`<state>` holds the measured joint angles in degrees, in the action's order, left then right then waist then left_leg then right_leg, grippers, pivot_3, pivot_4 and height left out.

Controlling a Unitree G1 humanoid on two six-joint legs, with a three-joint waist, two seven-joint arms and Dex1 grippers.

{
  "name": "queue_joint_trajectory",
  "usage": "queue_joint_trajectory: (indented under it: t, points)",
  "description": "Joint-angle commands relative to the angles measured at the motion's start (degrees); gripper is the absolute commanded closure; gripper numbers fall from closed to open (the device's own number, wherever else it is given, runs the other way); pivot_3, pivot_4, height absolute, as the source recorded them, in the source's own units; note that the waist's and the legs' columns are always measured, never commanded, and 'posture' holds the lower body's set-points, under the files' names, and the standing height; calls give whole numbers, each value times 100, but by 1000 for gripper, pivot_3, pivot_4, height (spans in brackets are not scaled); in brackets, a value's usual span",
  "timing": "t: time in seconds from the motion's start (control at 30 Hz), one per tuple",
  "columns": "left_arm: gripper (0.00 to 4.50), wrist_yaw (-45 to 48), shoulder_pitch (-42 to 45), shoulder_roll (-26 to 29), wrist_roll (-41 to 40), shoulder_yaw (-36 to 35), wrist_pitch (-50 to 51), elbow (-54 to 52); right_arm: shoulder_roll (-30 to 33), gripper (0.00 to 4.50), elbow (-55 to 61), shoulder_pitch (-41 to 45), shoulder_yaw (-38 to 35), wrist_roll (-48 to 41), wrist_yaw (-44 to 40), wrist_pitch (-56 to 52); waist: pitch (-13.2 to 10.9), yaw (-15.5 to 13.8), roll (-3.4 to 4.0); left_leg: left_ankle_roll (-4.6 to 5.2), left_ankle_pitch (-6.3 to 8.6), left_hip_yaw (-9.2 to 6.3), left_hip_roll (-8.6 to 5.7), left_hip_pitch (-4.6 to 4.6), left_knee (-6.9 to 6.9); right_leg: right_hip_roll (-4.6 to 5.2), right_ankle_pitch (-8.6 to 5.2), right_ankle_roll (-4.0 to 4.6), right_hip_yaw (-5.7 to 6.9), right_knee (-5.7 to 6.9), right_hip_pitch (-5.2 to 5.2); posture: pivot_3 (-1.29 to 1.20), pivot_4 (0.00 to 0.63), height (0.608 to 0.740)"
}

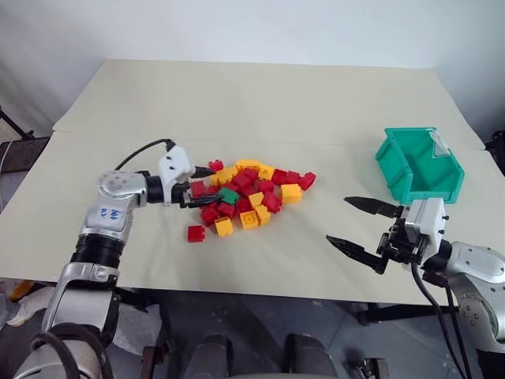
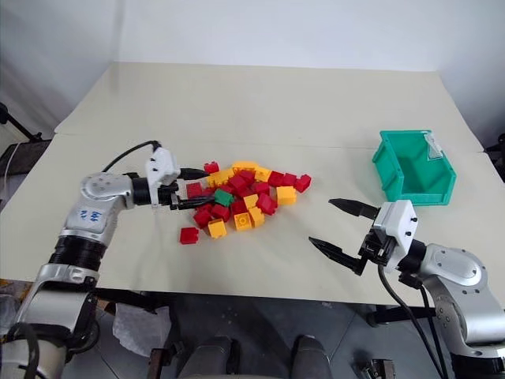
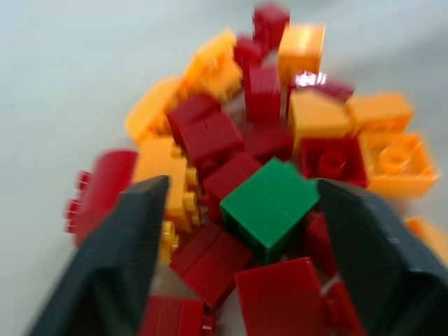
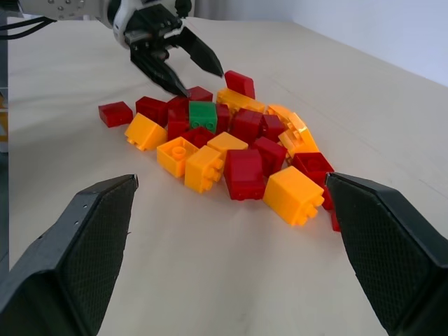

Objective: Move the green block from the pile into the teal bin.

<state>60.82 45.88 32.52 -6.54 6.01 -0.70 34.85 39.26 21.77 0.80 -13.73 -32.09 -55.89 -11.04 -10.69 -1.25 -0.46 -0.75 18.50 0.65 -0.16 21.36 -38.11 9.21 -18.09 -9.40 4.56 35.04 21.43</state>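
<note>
Now the left gripper (image 1: 207, 186) is at the left edge of the pile (image 1: 248, 195), and its two black fingers (image 3: 115, 259) stand apart, not closed on anything. The green block (image 3: 271, 205) lies between the jaws, a little ahead of the fingertips, and a gap shows only on its left side in the left wrist view. It rests on top of red bricks, with yellow-orange bricks beyond it. One red brick (image 1: 196, 233) lies alone on the table (image 1: 260, 95), just outside the pile and below the left gripper in the head views.

The right gripper (image 1: 359, 225) hangs over bare table, well apart from the pile, with its jaws wide open and nothing between them. The teal bin (image 1: 420, 164) stands just beyond this gripper, on its outer side, and its sloped front faces the pile. The green block is not yet in the bin.
</note>
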Motion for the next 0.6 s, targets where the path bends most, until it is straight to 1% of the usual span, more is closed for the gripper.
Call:
queue_joint_trajectory:
  t: [0.03,0.2,0.27,0.43,0.6]
  points:
    - [892,-34,214,-26,232,71,-338,367,-49,0,123,-52,-119,-34,68,136,-1,7,-2,0,0,0,1,0,1,0,0,0,0,1,2,0,150,740]
    - [892,-124,444,-101,498,195,-470,860,-61,0,181,-110,-140,-36,124,140,-1,-12,-3,0,0,0,0,0,-4,1,0,0,0,3,-2,0,150,740]
    - [892,103,491,-75,554,300,-563,934,-71,0,214,-136,-137,-37,155,139,-1,-12,-3,0,0,0,1,-1,-4,1,0,0,0,4,-1,0,150,740]
    - [892,1197,382,150,588,645,-276,654,-71,0,262,-175,-163,-56,204,133,0,1,-3,0,0,2,1,-4,-4,0,0,0,0,8,-1,0,150,740]
    - [892,1394,338,216,632,731,58,443,-68,0,302,-206,-181,-71,242,129,0,-6,-2,1,0,3,1,-8,-6,0,0,0,-2,11,-5,0,150,740]
